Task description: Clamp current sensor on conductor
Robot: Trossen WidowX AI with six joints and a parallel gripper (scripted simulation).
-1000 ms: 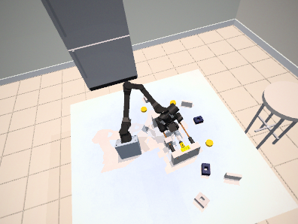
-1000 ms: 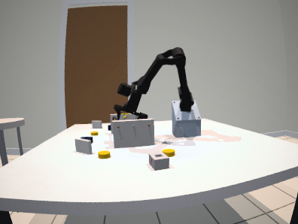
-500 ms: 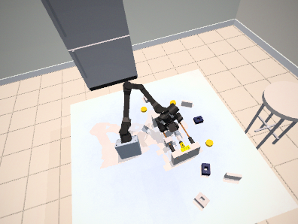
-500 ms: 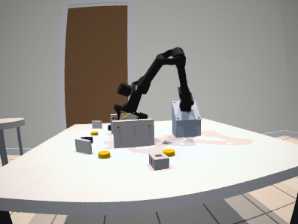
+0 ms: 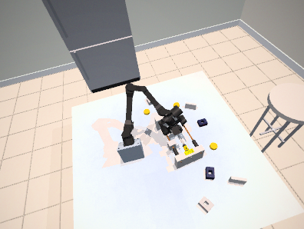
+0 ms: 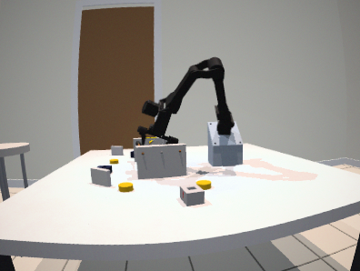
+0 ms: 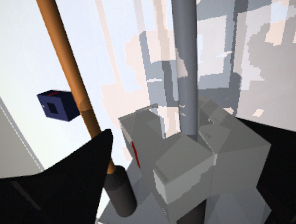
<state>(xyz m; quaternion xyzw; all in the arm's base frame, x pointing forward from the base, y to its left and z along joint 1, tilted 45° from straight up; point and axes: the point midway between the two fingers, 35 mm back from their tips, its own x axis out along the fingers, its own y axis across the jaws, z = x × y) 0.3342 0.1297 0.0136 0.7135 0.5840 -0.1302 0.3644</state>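
My gripper is open, with one black finger on each side of the grey sensor. The sensor sits at the grey middle conductor, whose lower part passes behind its near block. The right finger is close against or behind the sensor's right side; the left finger stands apart from it. A red mark shows on the sensor's left part. A gap shows between its upper parts; whether it is latched cannot be told. Its arrow is not visible. Yellow labels lie by the end panel, their text unreadable.
An orange conductor runs beside the middle one, into a dark sleeve. Dark blue blocks, yellow discs and pale blocks are scattered around the panels.
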